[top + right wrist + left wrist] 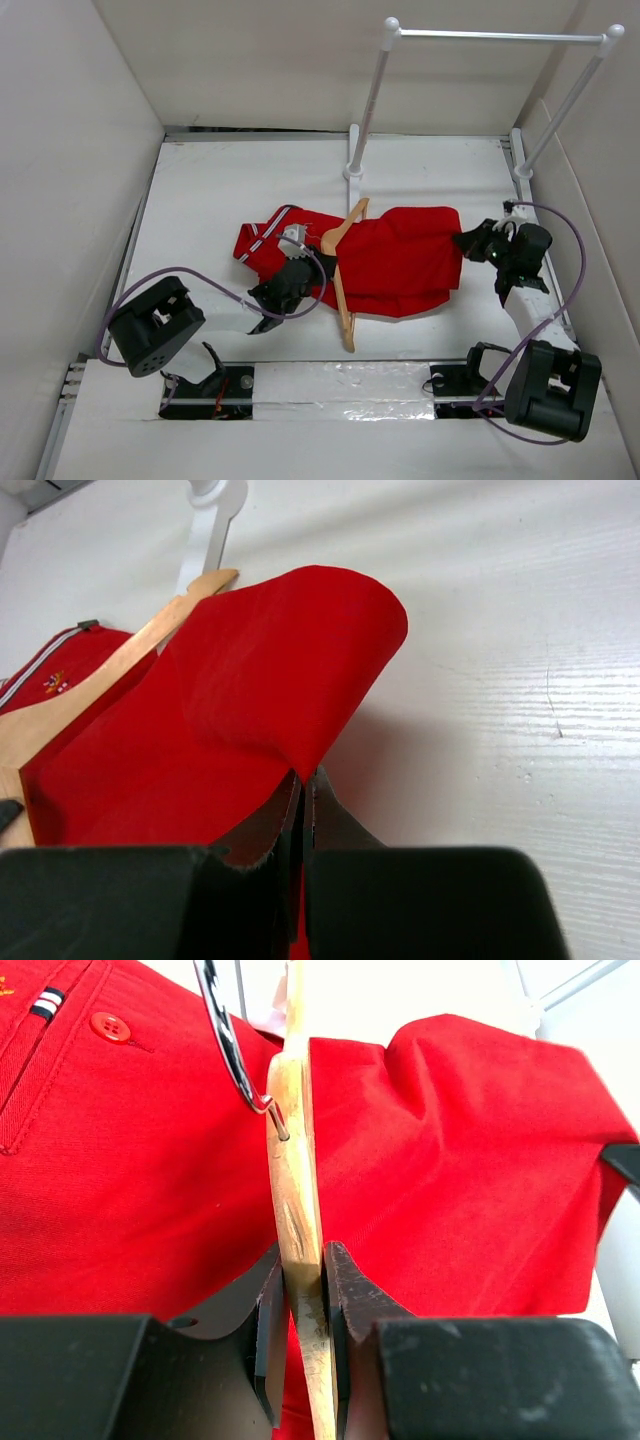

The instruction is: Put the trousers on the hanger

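The red trousers [400,258] lie folded in the middle of the table, with the waistband end and its striped trim at the left. The wooden hanger [343,290] lies across them, its hook [228,1040] over the waistband part. My left gripper [316,264] is shut on the hanger near its apex; in the left wrist view the wood [295,1190] stands pinched between both fingers. My right gripper [468,243] is shut on the right edge of the trousers, and the red cloth [230,710] rises from the shut jaws. The hanger's crossbar is hidden.
A white clothes rail [495,36] stands at the back right on two feet [353,170]. White walls enclose the table on the left, back and right. The right arm's purple cable [570,250] loops near the right wall.
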Controlling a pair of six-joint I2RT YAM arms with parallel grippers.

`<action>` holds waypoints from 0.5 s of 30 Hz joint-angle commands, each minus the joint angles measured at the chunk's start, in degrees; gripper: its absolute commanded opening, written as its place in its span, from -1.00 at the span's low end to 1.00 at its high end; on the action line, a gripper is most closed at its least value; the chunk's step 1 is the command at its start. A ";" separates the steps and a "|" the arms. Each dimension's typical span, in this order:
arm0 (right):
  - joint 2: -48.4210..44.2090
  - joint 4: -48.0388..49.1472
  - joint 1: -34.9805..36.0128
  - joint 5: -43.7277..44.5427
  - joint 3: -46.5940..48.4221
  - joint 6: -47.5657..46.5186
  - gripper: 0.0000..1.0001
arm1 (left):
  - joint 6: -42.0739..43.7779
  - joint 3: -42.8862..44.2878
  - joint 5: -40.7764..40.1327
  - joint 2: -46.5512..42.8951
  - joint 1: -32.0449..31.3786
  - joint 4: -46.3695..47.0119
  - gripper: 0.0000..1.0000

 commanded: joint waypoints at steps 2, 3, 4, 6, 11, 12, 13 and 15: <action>1.27 6.88 -0.61 -1.48 -0.91 -0.56 -1.00 | 6.04 0.50 -2.33 1.21 -1.16 -2.41 -1.00; 1.53 6.80 -0.61 -1.30 -1.00 -1.08 -1.00 | 6.48 1.90 -2.50 1.56 -1.78 -2.06 -1.00; 1.79 6.36 -0.61 -0.52 -0.91 -1.61 -1.00 | 6.83 2.70 -2.94 1.83 -2.66 -2.32 -1.00; 2.14 4.69 -0.61 0.97 -0.65 -2.84 -1.00 | 7.27 5.24 -4.78 2.09 -3.28 -4.41 -1.00; 1.62 3.37 -0.61 3.79 -0.82 -3.20 -1.00 | 10.26 8.15 -9.70 -1.50 -4.95 -8.38 -1.00; 1.62 3.37 -0.61 3.97 -0.73 -3.11 -1.00 | 10.61 9.20 -10.58 -2.21 -4.95 -9.95 -1.00; 1.53 3.37 -0.61 4.23 -0.73 -3.11 -0.98 | 10.96 9.73 -11.20 -3.08 -5.47 -10.84 -1.00; 1.09 2.67 -0.61 4.41 -0.12 -3.20 -0.81 | 12.37 11.22 -11.91 -5.90 -6.00 -12.33 -1.00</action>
